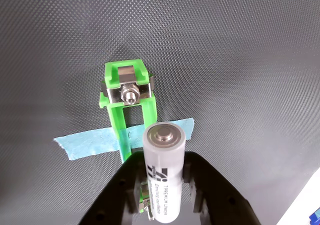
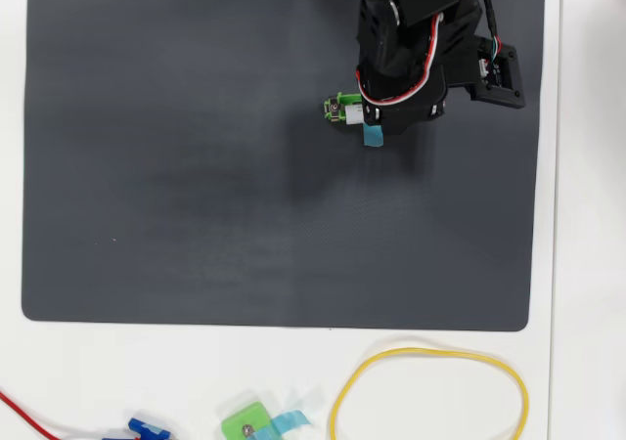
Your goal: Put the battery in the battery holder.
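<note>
In the wrist view my gripper (image 1: 163,181) is shut on the battery (image 1: 164,170), a white-silver cylinder with dark print. Its black fingers (image 1: 202,182) clamp it on both sides. The battery tilts with its nubbed metal end up and far, over the near half of the green battery holder (image 1: 127,92). Whether it touches the holder I cannot tell. The holder's far end with metal contact and nut is free, and its near end is hidden. A light-blue tape strip (image 1: 90,142) crosses it. In the overhead view the arm (image 2: 421,39) covers most of the holder (image 2: 337,110).
The holder lies on a dark mat (image 2: 196,166) on a white table. Below the mat in the overhead view lie a yellow cable loop (image 2: 430,391), a small squarish green piece with blue tape (image 2: 245,423), a blue connector (image 2: 147,427) and a red wire (image 2: 20,411).
</note>
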Available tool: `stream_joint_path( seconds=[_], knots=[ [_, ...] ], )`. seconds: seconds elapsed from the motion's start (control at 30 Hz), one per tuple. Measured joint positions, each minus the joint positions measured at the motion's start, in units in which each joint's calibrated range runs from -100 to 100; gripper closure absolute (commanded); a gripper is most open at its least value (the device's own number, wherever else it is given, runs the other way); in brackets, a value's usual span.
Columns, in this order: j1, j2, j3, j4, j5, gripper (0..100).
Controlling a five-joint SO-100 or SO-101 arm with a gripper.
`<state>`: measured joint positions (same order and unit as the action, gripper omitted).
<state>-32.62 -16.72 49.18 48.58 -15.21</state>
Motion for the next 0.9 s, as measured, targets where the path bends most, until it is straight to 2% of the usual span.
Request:
stream_joint_path(
  seconds=[0.9],
  knots=[
    [0.0, 0.0, 1.5, 0.0, 0.0, 100]
  ],
)
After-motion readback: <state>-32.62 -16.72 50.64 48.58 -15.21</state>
